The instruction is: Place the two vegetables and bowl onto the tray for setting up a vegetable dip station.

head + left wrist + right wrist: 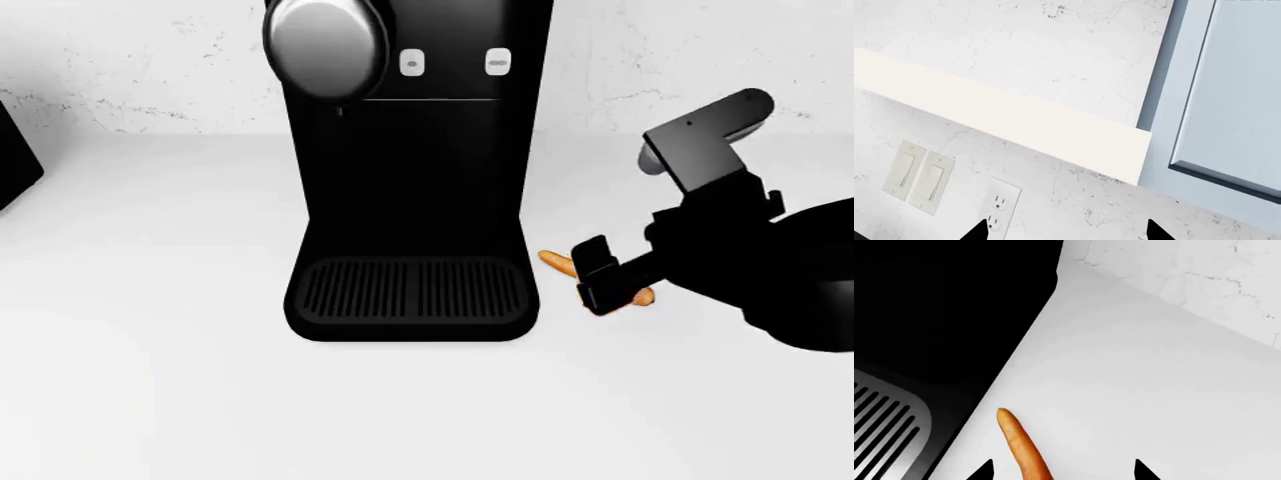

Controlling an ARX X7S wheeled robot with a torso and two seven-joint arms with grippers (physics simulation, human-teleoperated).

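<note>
The coffee machine [407, 170] stands on the tabletop [160, 400] against the wall [134, 60]. The carrot [561, 265] lies on the tabletop just right of its base, under the right end effector [603, 282].

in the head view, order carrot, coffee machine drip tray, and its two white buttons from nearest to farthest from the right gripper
1. carrot, lying at the right gripper on the counter.
2. drip tray, toward the robot's left, at the machine's base.
3. white buttons, high on the machine's front.

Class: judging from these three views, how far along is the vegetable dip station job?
Done: nothing visible; no tray, bowl or cucumber appears. In hand: the right gripper, fingers apart, straddles the carrot lying on the counter beside the coffee machine, apparently not yet gripped. Left: everything. The left gripper faces the wall, holding nothing.
</note>
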